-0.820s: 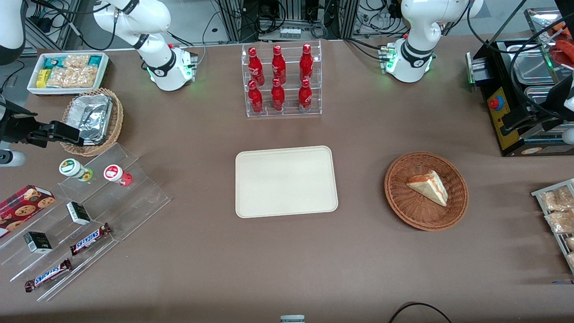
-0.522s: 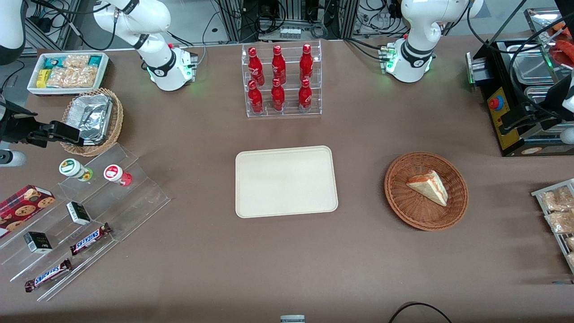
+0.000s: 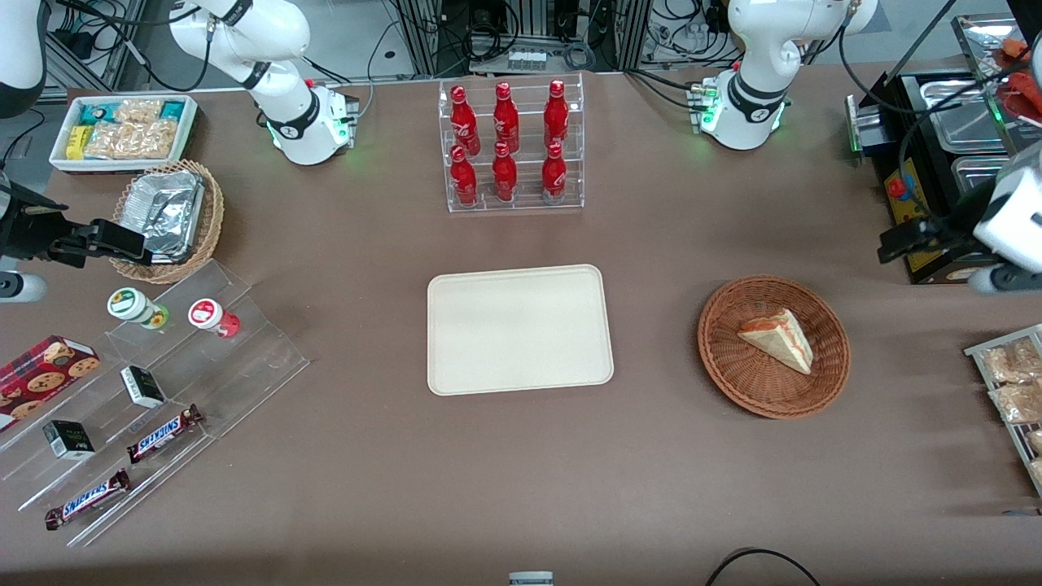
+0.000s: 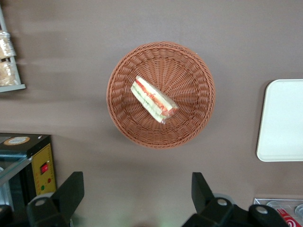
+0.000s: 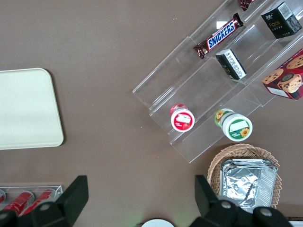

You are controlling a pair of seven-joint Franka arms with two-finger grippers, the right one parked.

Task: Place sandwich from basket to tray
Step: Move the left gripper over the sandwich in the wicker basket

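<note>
The basket (image 3: 773, 346) is woven reddish-brown wicker, ribbed and rough; the sandwich (image 3: 779, 339) in it has a shiny clear wrap over pale bread. The tray (image 3: 519, 329) looks like smooth matt cream plastic. The table (image 3: 521, 464) is covered in a dull brown matt sheet. The left gripper (image 4: 137, 201), wide open above the table near the basket, has 2 matt black fingers (image 4: 70, 193)

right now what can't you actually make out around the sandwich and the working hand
- Sandwich underside: hidden in both views where it rests in the basket.
- Hand: open in the wrist view, its body cut off by the picture edge; apart from the basket.
- Tray: partly cut off in the wrist view.
- Snack packets toward the working arm's end: cut off in the front view.
</note>
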